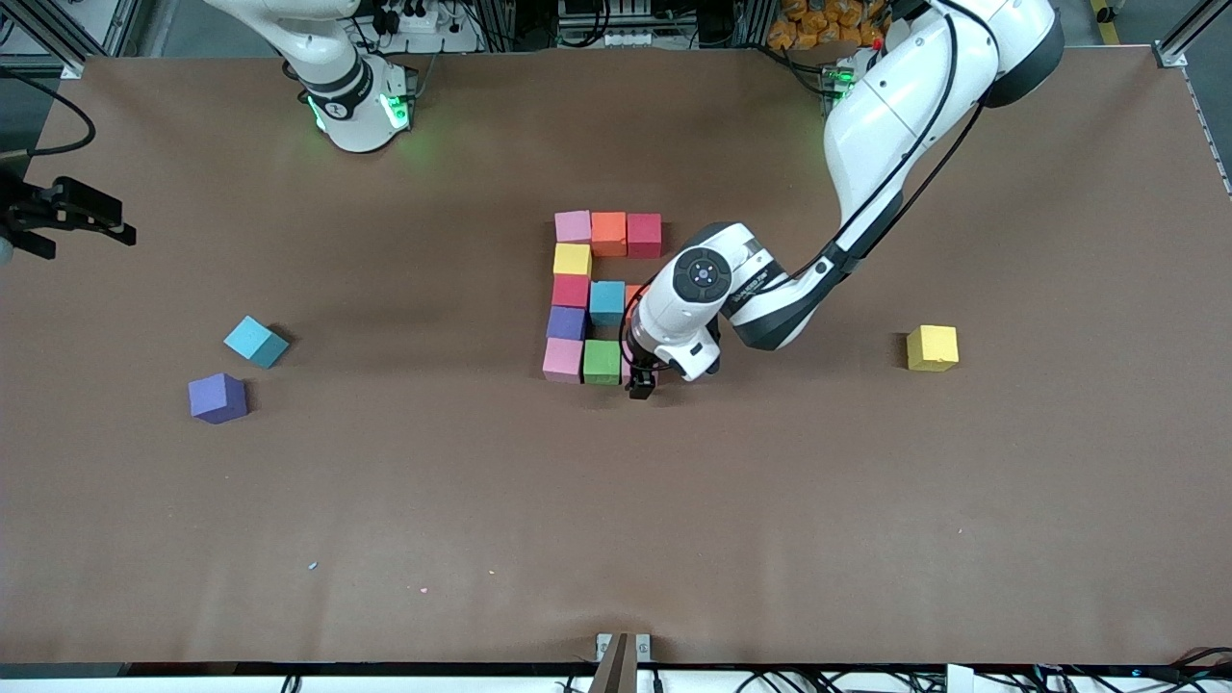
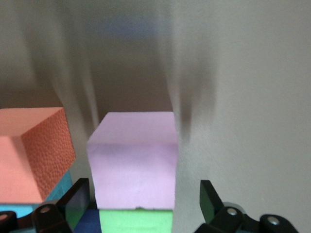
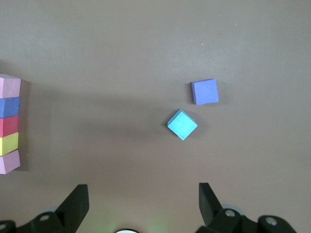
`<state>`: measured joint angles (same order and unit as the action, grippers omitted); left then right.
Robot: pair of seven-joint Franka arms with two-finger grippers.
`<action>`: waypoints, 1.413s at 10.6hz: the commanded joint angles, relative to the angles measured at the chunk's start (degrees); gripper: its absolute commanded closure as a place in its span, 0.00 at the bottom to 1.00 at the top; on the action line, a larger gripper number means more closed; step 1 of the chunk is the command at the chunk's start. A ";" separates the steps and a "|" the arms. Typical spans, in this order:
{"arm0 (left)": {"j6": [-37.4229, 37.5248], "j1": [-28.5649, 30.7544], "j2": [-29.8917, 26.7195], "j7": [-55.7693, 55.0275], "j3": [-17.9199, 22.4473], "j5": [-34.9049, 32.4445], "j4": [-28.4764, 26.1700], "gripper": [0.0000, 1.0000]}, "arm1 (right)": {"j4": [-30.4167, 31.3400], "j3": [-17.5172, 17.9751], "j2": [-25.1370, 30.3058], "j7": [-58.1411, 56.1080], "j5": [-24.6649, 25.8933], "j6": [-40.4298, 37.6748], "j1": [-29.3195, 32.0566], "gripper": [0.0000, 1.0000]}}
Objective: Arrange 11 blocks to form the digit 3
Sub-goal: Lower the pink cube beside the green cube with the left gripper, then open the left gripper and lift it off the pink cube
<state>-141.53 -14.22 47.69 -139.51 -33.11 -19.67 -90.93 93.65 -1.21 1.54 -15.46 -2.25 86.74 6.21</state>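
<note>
- Front view, middle of the frame: the digit 3 (image 1: 589, 298) lies as a cluster of touching blocks. Its top row is a pink block (image 1: 573, 226), an orange block (image 1: 608, 233) and a red block (image 1: 644, 235).
- Down its column run a yellow block (image 1: 572, 259), a second red block (image 1: 571, 290), a purple block (image 1: 567, 322) and another pink block (image 1: 562, 360).
- A light blue block (image 1: 607, 301) touches the second red one, and a green block (image 1: 602, 362) touches the lowest pink one.
- The left gripper (image 1: 642, 384) is at the lower end of the figure, just beside the green block, its body hiding that corner.
- In the left wrist view its fingers (image 2: 210, 199) stand apart on either side of a pale pink block (image 2: 133, 160), with a gap showing at each side; that block touches the green one.
- The right gripper (image 1: 72, 217) waits at the upper left edge of the front view, jaws spread wide, holding nothing.
- Lower left of the frame: a loose light blue block (image 1: 256, 342) and a loose purple block (image 1: 218, 397), near each other but apart.
- Middle right: a loose yellow block (image 1: 932, 347), well apart from the figure.
- Small dark lettering runs along the left arm's wrist (image 1: 746, 287); too small to read.
</note>
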 commanded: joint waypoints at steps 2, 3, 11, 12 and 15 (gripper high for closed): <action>3.97 0.24 -7.24 0.55 0.15 -1.25 -0.65 0.00 | -1.19 1.03 -0.49 0.52 0.49 -0.87 1.08 0.00; 5.46 0.59 -9.43 3.68 0.15 -1.25 -0.65 0.00 | -1.19 1.03 -0.49 0.69 0.58 -0.95 0.82 0.00; 17.24 3.93 -23.06 30.06 0.42 -1.25 0.14 0.00 | -1.36 1.12 -0.49 0.52 0.75 -0.96 0.56 0.00; 18.29 4.72 -24.38 32.43 0.50 -1.25 0.14 0.00 | -1.36 1.12 -0.49 0.52 0.75 -0.96 0.56 0.00; 22.25 8.40 -28.25 44.72 0.33 -0.64 0.49 0.00 | -1.36 1.12 -0.49 0.52 0.75 -0.96 0.56 0.00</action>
<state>-121.45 -7.82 22.23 -99.78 -32.62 -19.93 -89.79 93.51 -0.72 1.53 -15.46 -2.24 86.71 6.20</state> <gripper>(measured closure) 0.000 0.000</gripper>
